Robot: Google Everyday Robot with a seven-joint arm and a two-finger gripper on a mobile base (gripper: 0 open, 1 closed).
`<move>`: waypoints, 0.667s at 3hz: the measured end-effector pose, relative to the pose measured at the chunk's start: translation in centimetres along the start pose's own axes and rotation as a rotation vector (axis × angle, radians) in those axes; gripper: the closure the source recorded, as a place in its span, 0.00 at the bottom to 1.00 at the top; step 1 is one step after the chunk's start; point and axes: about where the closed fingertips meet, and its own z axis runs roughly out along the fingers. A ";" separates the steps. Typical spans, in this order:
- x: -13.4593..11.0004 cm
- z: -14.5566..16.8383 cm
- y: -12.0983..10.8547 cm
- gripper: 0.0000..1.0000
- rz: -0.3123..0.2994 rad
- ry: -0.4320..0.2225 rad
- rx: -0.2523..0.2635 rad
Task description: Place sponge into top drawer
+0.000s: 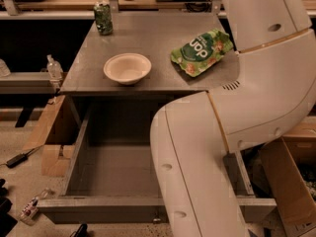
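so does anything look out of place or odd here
Nothing spilled or damaged. The top drawer stands open, its visible part bare, and no sponge shows. The arm hides the drawer's right side; the pincer is out of frame.
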 end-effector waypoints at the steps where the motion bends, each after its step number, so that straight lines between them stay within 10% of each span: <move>1: -0.6 0.4 0.2 1.00 0.000 -0.021 -0.005; 2: -0.5 0.3 -0.2 1.00 0.021 -0.024 -0.007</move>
